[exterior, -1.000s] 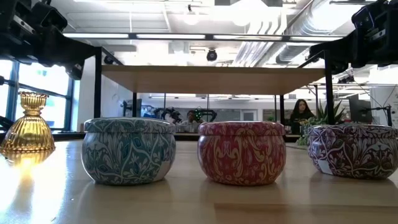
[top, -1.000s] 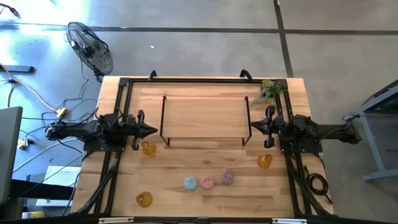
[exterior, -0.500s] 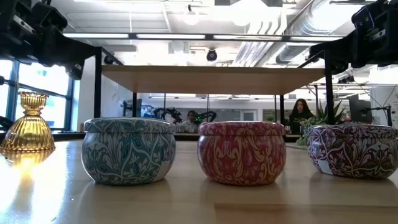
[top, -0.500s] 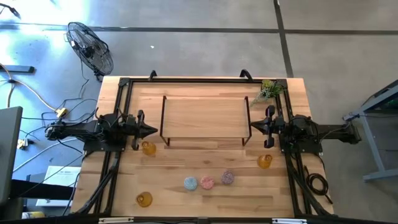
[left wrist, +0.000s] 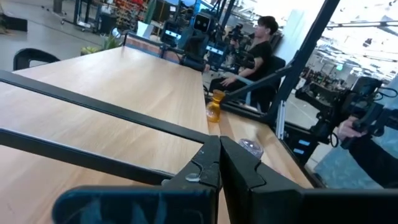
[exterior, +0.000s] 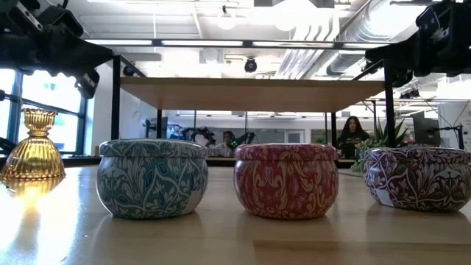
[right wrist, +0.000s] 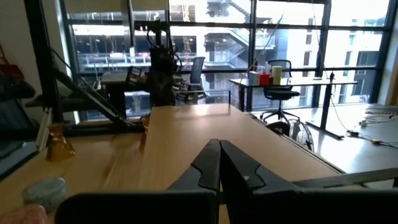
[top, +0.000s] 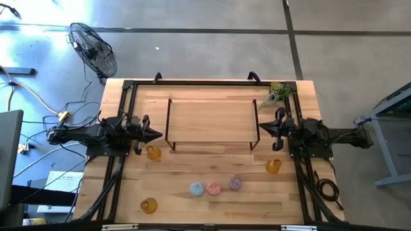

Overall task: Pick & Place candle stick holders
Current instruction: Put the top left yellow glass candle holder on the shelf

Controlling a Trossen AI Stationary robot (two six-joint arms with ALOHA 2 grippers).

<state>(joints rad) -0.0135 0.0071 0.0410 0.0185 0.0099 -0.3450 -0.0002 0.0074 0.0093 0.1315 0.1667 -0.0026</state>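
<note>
Three amber glass candle stick holders stand on their bases on the table: one [top: 153, 152] just near of my left gripper, one [top: 273, 166] near my right arm, one [top: 149, 205] at the near left. Blue [top: 196, 189], pink [top: 214, 188] and purple [top: 235, 183] squat holders sit in a row toward the near edge, and fill the low view as blue [exterior: 152, 177], pink [exterior: 286, 180] and purple [exterior: 419, 177]. My left gripper [top: 159, 134] is shut and empty, held level above the table's left side. My right gripper [top: 259, 129] is shut and empty at the right side.
A raised wooden shelf on a black frame [top: 212, 122] stands between the two grippers. A green plant sprig [top: 277, 93] lies at the far right corner. Black rails [top: 119, 167] run along both table sides. People sit in the room beyond the table.
My left gripper has rolled a little about its own pointing line while staying in place, still shut. The holders have not moved.
</note>
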